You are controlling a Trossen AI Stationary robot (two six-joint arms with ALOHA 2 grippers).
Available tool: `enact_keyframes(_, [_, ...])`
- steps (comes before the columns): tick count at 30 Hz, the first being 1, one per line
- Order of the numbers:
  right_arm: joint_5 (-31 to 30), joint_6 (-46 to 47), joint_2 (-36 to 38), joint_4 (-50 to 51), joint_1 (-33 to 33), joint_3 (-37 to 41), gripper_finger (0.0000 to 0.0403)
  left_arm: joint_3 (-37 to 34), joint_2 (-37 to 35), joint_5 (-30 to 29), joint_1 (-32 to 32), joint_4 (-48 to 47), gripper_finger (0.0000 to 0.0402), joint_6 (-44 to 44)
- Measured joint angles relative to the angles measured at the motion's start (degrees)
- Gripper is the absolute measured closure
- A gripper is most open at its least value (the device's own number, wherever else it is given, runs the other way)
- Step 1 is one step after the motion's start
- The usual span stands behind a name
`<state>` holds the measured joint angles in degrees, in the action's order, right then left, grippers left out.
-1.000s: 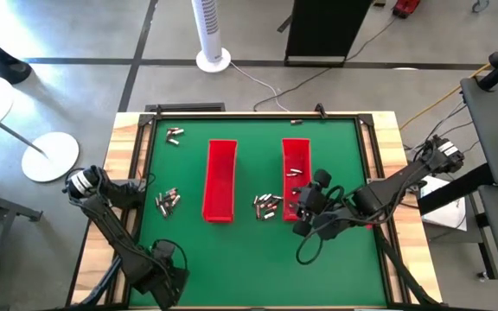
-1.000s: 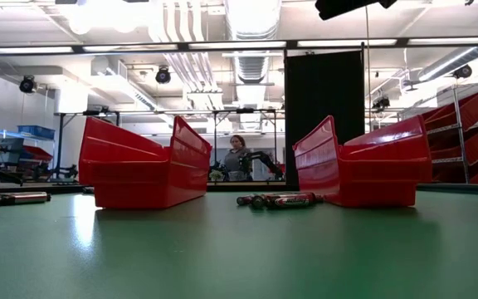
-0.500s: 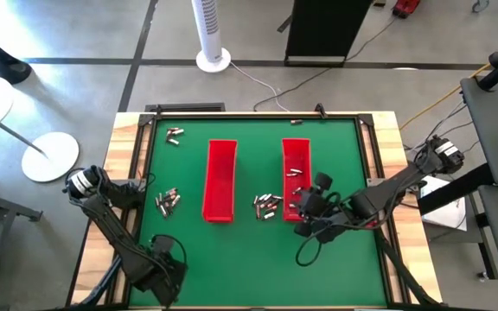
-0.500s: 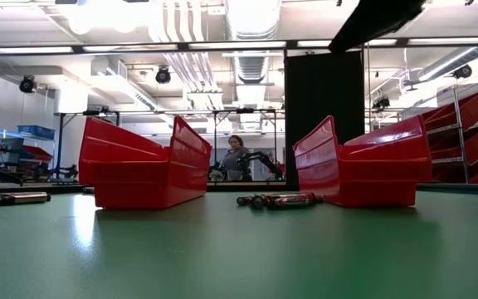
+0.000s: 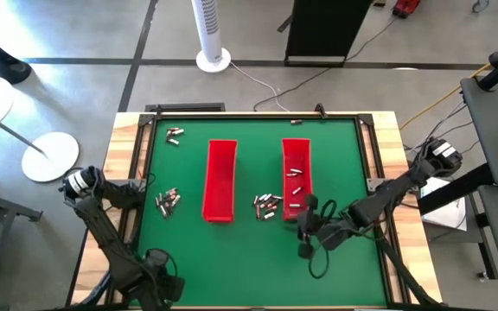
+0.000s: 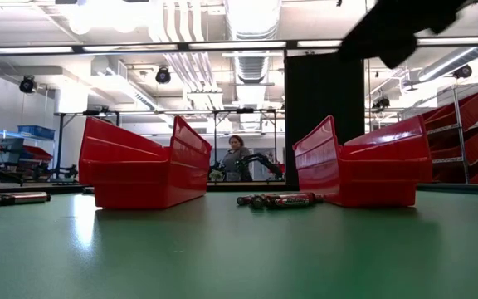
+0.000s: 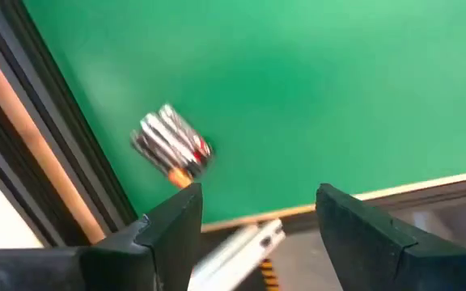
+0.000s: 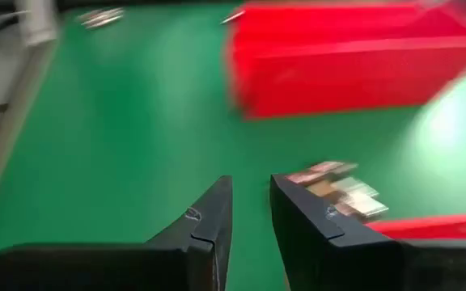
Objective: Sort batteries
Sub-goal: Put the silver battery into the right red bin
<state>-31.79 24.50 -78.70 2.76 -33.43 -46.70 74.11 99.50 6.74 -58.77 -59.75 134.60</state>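
Small silvery batteries lie in loose piles on the green table: one between the two red trays [image 5: 268, 205], one by the left edge [image 5: 169, 200], two near the far edge [image 5: 174, 135]. A few lie in the right red tray [image 5: 296, 177]. My right gripper [image 5: 303, 233] hovers just off that tray's near end, pointing toward the table's left. In the right wrist view its fingers [image 8: 249, 202] stand a narrow gap apart and hold nothing, with the middle pile [image 8: 338, 191] ahead. My left gripper [image 7: 257, 218] is open and empty near the table's near left corner [image 5: 156, 269], with a battery pile [image 7: 171, 145] ahead.
The left red tray [image 5: 220, 180] stands parallel to the right one, both upright on the table. A black frame and a wooden border [image 5: 128, 173] run round the green surface. The low view shows both trays [image 6: 143, 166], the middle pile [image 6: 276, 199] and a person far behind.
My right gripper has moved from above the right tray's near end toward the table's near edge and has come lower, its arm dropping further into the low view. My left arm has drawn back a little toward the near edge. The batteries and trays have stayed put.
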Motion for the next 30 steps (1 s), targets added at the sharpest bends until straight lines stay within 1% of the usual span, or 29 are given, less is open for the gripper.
enact_keyframes(2, [4.69, 0.62, 0.00, -0.04, -1.70, 0.00, 0.0332, 0.00, 0.05, 0.87, -0.67, 1.74, 0.0181, 1.81])
enact_keyframes(3, [5.26, 0.98, 0.00, -0.04, -2.85, 0.00, 0.0335, 0.00, 0.23, 2.22, -0.70, 1.74, 0.0181, 2.21])
enact_keyframes(7, [3.22, 1.07, -0.02, -0.17, -7.02, 0.00, 0.0343, -0.34, 1.82, 4.00, 0.01, 0.38, 0.0181, 2.17])
enact_keyframes(12, [2.73, 3.52, 0.00, -0.34, -10.77, 0.00, 0.0349, -1.48, 1.91, 4.73, 0.25, 1.52, 0.0181, 1.61])
enact_keyframes(15, [1.71, 6.09, -0.07, -0.46, -12.59, 0.00, 0.0351, -4.04, 1.37, 5.39, 0.15, 4.96, 0.0181, 1.74])
enact_keyframes(17, [0.61, 7.64, -0.07, -0.48, -13.61, 0.00, 0.0349, -6.72, 0.69, 6.97, 0.16, 8.13, 0.0181, 2.49])
enact_keyframes(19, [-0.34, 8.68, -0.07, -0.61, -14.42, 0.00, 0.0349, -9.37, 0.18, 9.00, 0.12, 11.37, 0.0181, 3.15])
enact_keyframes(22, [-1.02, 8.82, -0.07, -1.02, -15.14, 0.00, 0.0351, -11.61, -0.21, 11.57, 0.58, 11.96, 0.0181, 3.86])
enact_keyframes(26, [-1.20, 8.69, -0.07, -1.37, -15.22, 0.00, 0.0349, -12.84, -0.68, 12.70, 1.03, 12.23, 0.0181, 3.99])
enact_keyframes(30, [-1.20, 8.37, -0.07, -1.39, -15.22, 0.00, 0.0344, -13.07, -1.19, 17.44, 1.05, 14.47, 0.0177, 4.04])
